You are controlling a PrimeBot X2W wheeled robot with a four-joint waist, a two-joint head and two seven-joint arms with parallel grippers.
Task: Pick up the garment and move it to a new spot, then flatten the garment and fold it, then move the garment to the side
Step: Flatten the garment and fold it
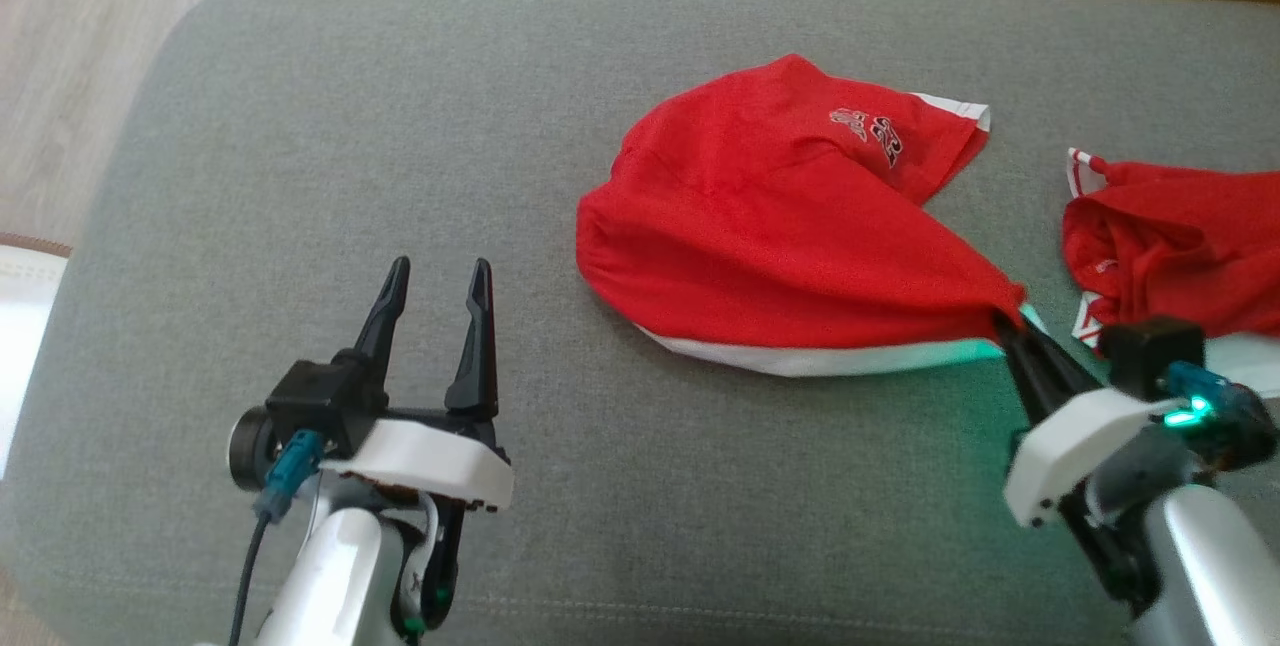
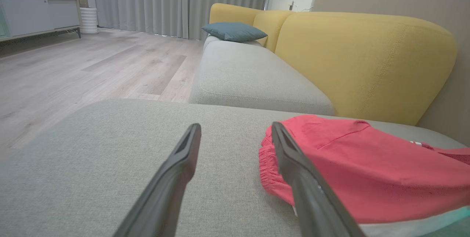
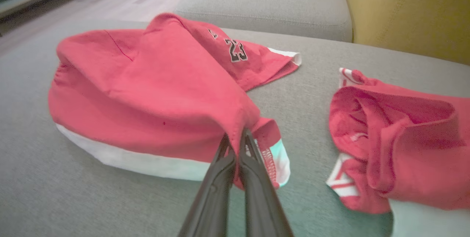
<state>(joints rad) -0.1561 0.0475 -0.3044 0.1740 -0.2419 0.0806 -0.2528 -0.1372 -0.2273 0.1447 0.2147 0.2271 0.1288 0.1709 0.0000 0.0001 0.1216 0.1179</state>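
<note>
A: Item one, red shorts (image 1: pixel 780 226): where are they lying?
B: On the grey cushion (image 1: pixel 350 126), at two o'clock from the left gripper (image 1: pixel 437 276), whose fingers are standing spread and empty.
A: Step in hand?
B: The flattening, I judge. The right gripper (image 1: pixel 1008 321) is pinching their five-o'clock corner, fingers clenched on the cloth. The next move is calling for a short pull and a release, keeping clear of the second red garment (image 1: pixel 1180 246) at three o'clock.

A home living room: yellow-backed grey sofa (image 2: pixel 253 79), blue cushion (image 2: pixel 234 31), long grey curtains (image 2: pixel 165 2), pale wood floor (image 2: pixel 91 68).
</note>
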